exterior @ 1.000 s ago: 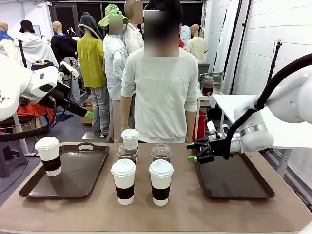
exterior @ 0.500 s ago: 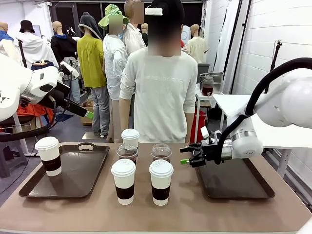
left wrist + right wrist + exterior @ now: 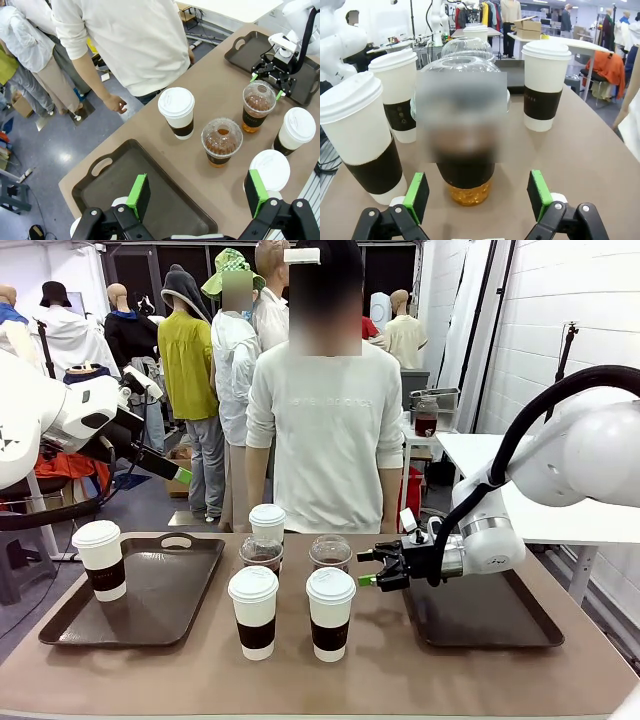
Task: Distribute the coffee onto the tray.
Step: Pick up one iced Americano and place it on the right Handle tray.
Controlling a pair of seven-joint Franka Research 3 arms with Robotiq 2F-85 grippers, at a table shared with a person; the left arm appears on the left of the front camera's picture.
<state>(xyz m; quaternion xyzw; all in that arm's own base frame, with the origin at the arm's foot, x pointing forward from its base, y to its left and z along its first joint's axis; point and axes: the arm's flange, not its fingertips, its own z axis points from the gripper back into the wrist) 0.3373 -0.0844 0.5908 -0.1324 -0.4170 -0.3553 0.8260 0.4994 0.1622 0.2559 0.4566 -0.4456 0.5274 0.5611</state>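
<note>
Right gripper (image 3: 372, 570): jaws wide open, nothing held. A clear cup (image 3: 331, 553) stands straight ahead, just short of its fingertips, with paper cups (image 3: 331, 613) beside it. The right tray (image 3: 480, 610) lies behind the gripper. Left gripper (image 3: 197, 192): open, empty, raised above the left tray (image 3: 170, 590), which carries one paper cup (image 3: 100, 560).

The left arm's jaws, black with green pads (image 3: 137, 196), stand wide apart above a dark brown plastic tray (image 3: 160, 190) on the brown surface (image 3: 212, 85). Past them stand two clear dome-lidded plastic cups of dark brown liquid (image 3: 221, 141) and three white-lidded paper cups with black bands (image 3: 176, 111); the right arm's jaws, parted, sit near the farther clear cup (image 3: 258, 105).
</note>
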